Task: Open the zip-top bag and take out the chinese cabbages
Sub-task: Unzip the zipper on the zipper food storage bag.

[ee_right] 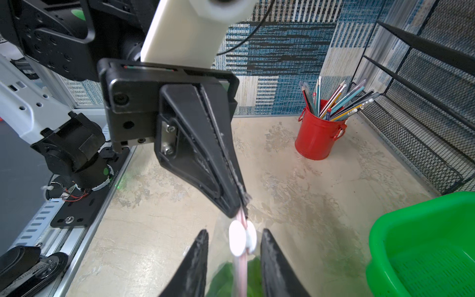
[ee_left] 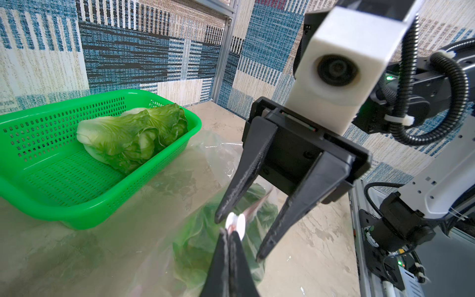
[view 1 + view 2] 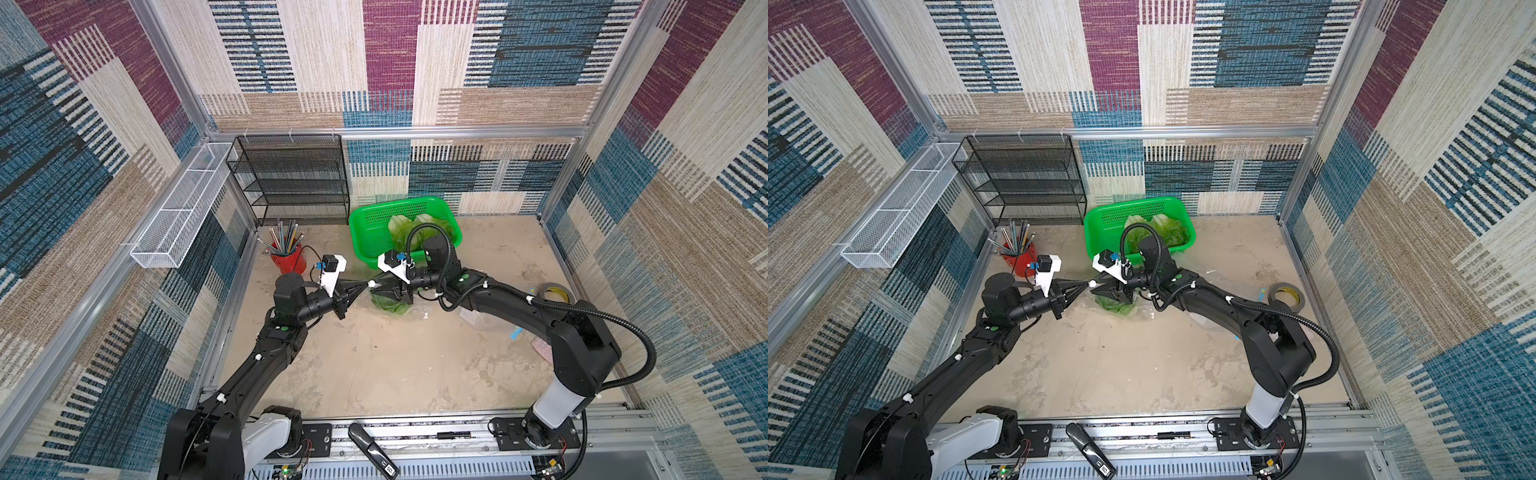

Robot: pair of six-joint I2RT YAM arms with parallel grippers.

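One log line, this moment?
left gripper: shut on zip-top bag edge | right gripper: open around slider | chinese cabbages: two in basket, one in bag

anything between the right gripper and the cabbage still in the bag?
Yes. The zip-top bag has clear film covering the cabbage, and its pink zip strip with the white slider runs between the open fingers of the right gripper. The left gripper is shut on that strip just past the slider.
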